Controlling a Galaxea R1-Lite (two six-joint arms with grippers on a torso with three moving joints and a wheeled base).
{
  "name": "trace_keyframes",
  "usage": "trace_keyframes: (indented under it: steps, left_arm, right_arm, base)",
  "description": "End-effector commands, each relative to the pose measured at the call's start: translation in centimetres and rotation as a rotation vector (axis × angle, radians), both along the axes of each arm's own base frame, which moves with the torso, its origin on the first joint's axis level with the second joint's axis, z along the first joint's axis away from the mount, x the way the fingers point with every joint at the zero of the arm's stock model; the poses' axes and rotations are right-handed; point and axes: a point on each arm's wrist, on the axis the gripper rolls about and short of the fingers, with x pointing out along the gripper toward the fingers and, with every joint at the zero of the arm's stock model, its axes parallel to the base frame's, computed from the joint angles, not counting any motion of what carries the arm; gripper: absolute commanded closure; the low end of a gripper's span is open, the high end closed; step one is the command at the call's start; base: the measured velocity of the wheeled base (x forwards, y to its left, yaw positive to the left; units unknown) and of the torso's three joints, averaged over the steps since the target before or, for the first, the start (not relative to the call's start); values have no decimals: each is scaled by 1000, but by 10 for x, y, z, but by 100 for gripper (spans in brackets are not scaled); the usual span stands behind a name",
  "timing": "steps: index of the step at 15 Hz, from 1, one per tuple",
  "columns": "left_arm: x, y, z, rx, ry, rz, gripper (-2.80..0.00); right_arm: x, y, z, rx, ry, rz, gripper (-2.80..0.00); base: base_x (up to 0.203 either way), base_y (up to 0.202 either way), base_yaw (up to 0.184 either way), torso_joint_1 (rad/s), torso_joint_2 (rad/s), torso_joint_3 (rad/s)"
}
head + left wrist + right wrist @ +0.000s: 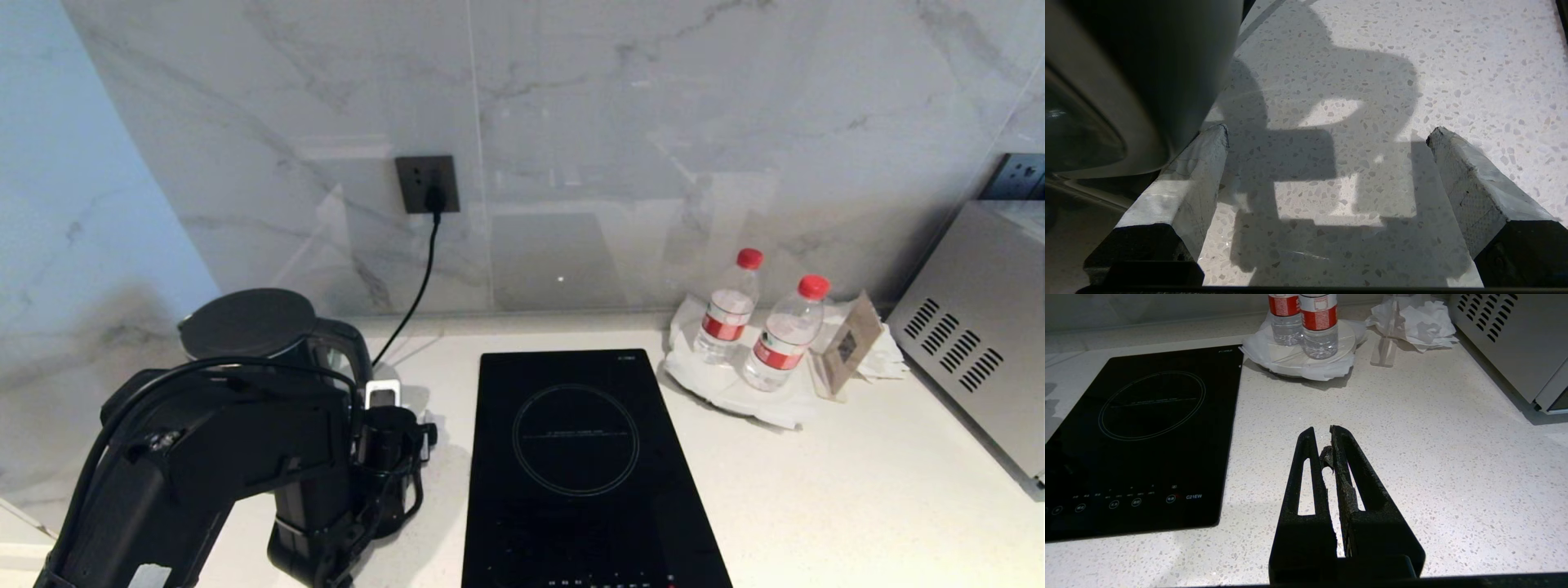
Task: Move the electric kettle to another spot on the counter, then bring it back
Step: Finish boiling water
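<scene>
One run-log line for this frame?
left gripper: open, beside electric kettle, nothing held | right gripper: shut, idle above counter

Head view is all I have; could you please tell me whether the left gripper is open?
Observer: Yes, the left gripper is wide open, with only bare counter between its fingers.
Operator: Where is the kettle relative to it?
Observer: The kettle sits outside the gap, close beside one finger; I cannot tell if they touch.
Operator: And the right gripper?
Observer: The right gripper is shut, empty, above the counter beside the hob.
</scene>
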Motion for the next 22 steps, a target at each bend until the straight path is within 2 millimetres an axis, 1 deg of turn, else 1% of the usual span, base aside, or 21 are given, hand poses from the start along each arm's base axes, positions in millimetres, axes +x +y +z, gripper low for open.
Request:
trace_keyframes:
  steps: [1, 6, 10, 12, 17, 21, 22]
  left_arm:
    - [0, 0, 2, -10, -13, 6, -280]
    - [-1, 0, 5, -18, -22, 8, -280]
    - [-2, 1, 25, -39, -66, 8, -280]
    - [-2, 1, 28, -48, -75, 10, -280]
    - [-2, 2, 24, -44, -62, 15, -280]
    - [4, 14, 14, -28, -40, 56, -280]
    - [4, 15, 8, -22, -24, 55, -280]
  right_arm:
    - [0, 0, 0, 0, 2, 0, 0]
    - [0, 0, 0, 0, 2, 0, 0]
    - [0, 0, 0, -1, 2, 0, 0]
    - [0, 0, 0, 1, 2, 0, 0]
    - [0, 0, 0, 1, 2, 0, 0]
    - [0, 0, 0, 0, 2, 0, 0]
    - [0, 0, 0, 1, 3, 0, 0]
  base:
    - [0, 0, 0, 0, 0, 0]
    - [0, 0, 0, 0, 0, 0]
    - [0, 0, 0, 0, 0, 0]
    - [0, 0, 0, 0, 0, 0]
    - [0, 0, 0, 0, 0, 0]
    - [0, 0, 0, 0, 0, 0]
    - [0, 0, 0, 0, 0, 0]
